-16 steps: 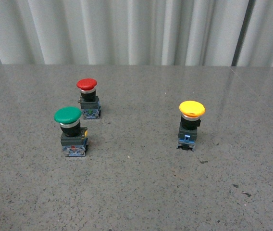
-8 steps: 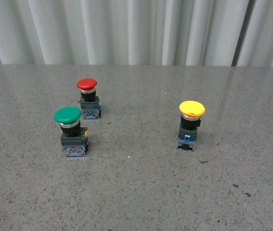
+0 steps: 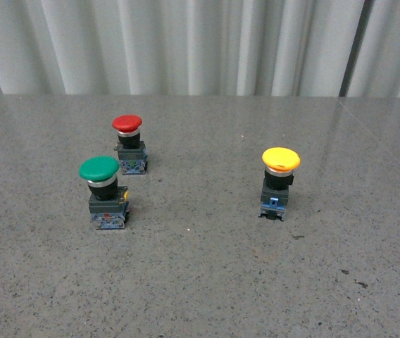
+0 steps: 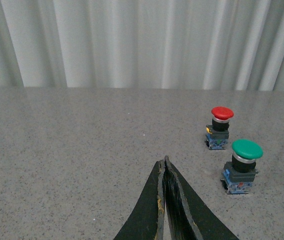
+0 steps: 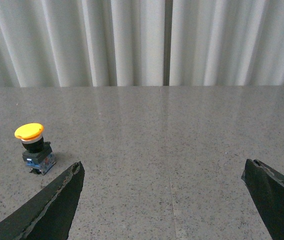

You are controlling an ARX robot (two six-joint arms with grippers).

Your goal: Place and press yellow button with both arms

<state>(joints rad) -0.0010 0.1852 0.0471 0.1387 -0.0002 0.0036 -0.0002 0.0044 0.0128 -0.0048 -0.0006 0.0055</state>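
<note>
The yellow button [image 3: 281,179], with a yellow mushroom cap, black body and blue base, stands upright on the grey table right of centre in the front view. It also shows in the right wrist view [image 5: 33,147], well off to one side of my right gripper [image 5: 163,172], which is open wide and empty. My left gripper [image 4: 165,162] is shut and empty, its black fingers pressed together over bare table; the yellow button does not show in its view. Neither arm shows in the front view.
A green-capped button [image 3: 103,190] and a smaller red-capped button [image 3: 129,143] stand upright at the left of the speckled table [image 3: 200,282]; both also show in the left wrist view, green [image 4: 243,165] and red [image 4: 219,127]. A pale pleated curtain [image 3: 186,42] hangs behind.
</note>
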